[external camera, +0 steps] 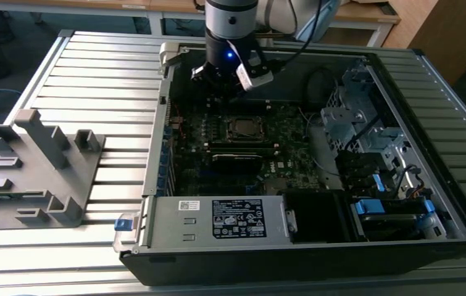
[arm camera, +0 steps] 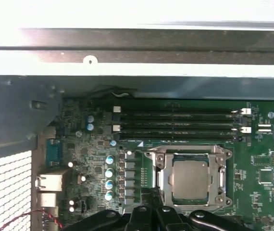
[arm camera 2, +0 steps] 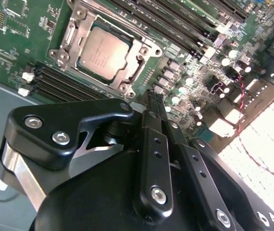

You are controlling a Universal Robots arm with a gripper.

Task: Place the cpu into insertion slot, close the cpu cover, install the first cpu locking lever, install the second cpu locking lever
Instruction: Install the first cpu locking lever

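Note:
The cpu (arm camera 2: pixel 102 53) lies flat in the insertion slot (external camera: pixel 245 127) on the green motherboard, its grey metal top showing. The silver cpu cover (arm camera 2: pixel 138 57) lies down around it as a frame. In the first wrist view the cpu (arm camera: pixel 190 179) and cpu cover (arm camera: pixel 222 179) sit just beyond the fingertips. My gripper (arm camera 2: pixel 152 95) hangs above the board beside one edge of the socket, its two black fingers pressed together and holding nothing. In the exterior view my gripper (external camera: pixel 220 92) is over the board behind the socket. Whether the levers are latched I cannot tell.
Black memory slots (arm camera: pixel 175 122) run alongside the socket. The open computer case holds a power supply (external camera: pixel 216 219) at the front and a drive cage (external camera: pixel 356 117) at the exterior view's right. A grey plastic fixture (external camera: pixel 35 166) stands on the slatted table at the left.

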